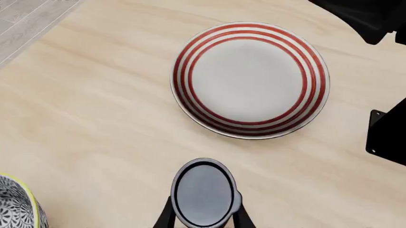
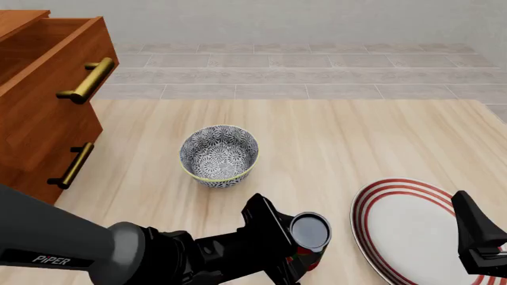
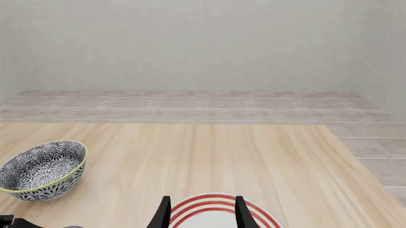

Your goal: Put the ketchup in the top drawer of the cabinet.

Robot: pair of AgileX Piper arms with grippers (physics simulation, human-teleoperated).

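My left gripper [image 2: 297,249] is shut on the ketchup [image 2: 310,233], a red container with a dark grey round top, and holds it upright near the table's front edge. In the left wrist view the ketchup's top [image 1: 203,192] sits between the two fingers [image 1: 166,216]. The cabinet [image 2: 20,21] stands at the far left, well away from the ketchup. Its top drawer [image 2: 44,110] is pulled out, with its brass handle [image 2: 85,80] facing right. My right gripper [image 3: 201,213] is open and empty above the plate; it also shows at the front view's right edge [image 2: 474,228].
A patterned grey bowl [image 2: 219,154] stands on the table between the cabinet and the ketchup. A red-striped white plate [image 2: 404,231] lies just right of the ketchup. The lower drawer [image 2: 32,160] is shut. A tiled floor lies beyond the table's far edge.
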